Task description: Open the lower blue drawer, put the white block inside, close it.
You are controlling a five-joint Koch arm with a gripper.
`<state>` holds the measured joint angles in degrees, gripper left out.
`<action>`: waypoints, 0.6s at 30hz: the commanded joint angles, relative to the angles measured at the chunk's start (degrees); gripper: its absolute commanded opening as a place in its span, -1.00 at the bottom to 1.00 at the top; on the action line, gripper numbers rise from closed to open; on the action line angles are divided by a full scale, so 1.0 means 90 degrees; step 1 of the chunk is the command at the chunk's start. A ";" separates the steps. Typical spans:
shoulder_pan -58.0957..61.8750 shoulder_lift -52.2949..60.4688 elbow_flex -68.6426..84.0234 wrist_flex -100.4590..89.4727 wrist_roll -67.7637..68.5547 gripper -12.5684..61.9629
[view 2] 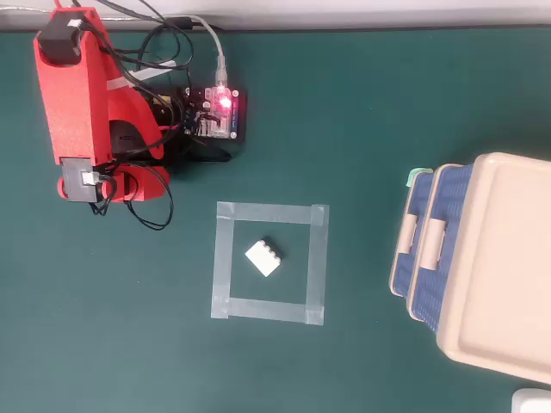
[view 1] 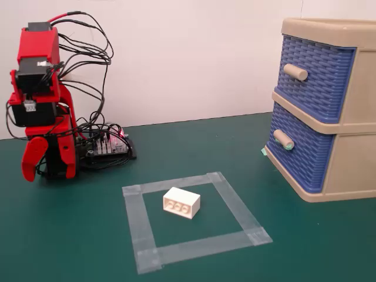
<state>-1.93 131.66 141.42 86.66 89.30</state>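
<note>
The lower drawer (view 1: 296, 154) is shut, so hook its knob (view 1: 283, 140) squarely and pull straight out. The fingers (view 1: 36, 161) are part open; the block (view 1: 181, 202) waits.

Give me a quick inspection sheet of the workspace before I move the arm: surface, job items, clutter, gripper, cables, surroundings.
Surface: green mat with a clear tape square.
Job's things: white block inside the square; lower blue drawer shut.
Clutter: nothing seen.
Gripper: gripper folded down by the arm's base, away from the block; part open.
Cables: black wires looped behind the arm; controller board lit red.
Surroundings: plain white wall.
</note>
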 commanded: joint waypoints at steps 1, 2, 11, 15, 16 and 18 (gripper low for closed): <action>0.0020 0.0332 0.0029 0.0898 0.0010 0.26; 0.0020 0.0332 0.0029 0.0898 0.0010 0.26; 0.0029 0.0332 0.0020 0.0898 0.0020 0.26; 0.0029 0.0342 -0.0205 0.0938 0.0010 0.26; 0.0010 0.0332 -0.0537 0.0957 0.0020 0.26; 0.0000 0.0332 -0.1289 0.1084 0.0020 0.26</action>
<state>-1.32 131.66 133.77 93.16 89.21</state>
